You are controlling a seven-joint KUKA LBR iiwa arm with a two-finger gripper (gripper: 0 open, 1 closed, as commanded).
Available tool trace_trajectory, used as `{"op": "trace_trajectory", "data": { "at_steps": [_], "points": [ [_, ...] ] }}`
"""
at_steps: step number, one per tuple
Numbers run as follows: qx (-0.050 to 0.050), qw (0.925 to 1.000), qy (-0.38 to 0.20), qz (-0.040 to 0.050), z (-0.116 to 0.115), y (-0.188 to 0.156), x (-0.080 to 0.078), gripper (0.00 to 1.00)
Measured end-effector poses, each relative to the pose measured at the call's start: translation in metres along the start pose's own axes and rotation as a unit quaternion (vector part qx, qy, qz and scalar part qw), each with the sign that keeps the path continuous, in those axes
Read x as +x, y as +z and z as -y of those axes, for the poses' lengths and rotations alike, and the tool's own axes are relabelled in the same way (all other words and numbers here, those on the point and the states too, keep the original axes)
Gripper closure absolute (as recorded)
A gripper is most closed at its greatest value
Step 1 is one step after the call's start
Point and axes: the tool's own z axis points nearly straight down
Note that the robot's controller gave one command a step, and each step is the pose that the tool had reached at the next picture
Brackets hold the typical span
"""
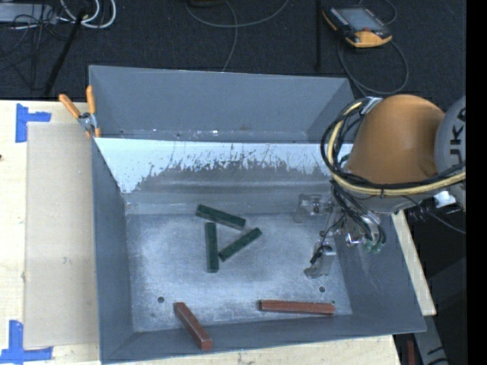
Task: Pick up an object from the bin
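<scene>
My gripper (pixel 318 263) hangs low over the right side of the bin floor, below the orange dome, with nothing visible between its fingers. A reddish-brown flat stick (pixel 297 307) lies just below it, near the front wall. Three dark green sticks lie to its left in the middle of the bin: one (pixel 221 217) at the top, one upright (pixel 211 247), and one slanted (pixel 240 244) nearest the gripper.
A second reddish-brown stick (pixel 192 325) lies slanted in the bin's front left corner. The arm, with its orange dome and looped cables, overhangs the bin's right wall.
</scene>
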Motion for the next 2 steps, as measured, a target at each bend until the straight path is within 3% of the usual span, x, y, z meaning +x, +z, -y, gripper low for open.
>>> {"op": "trace_trajectory", "data": {
  "at_steps": [1, 2],
  "points": [
    [-0.001, 0.9994, -0.034, -0.0025, -0.073, 0.136, -0.043, 0.00],
    [0.000, 0.9873, -0.159, 0.0015, -0.056, 0.099, -0.038, 0.00]
  ]
}}
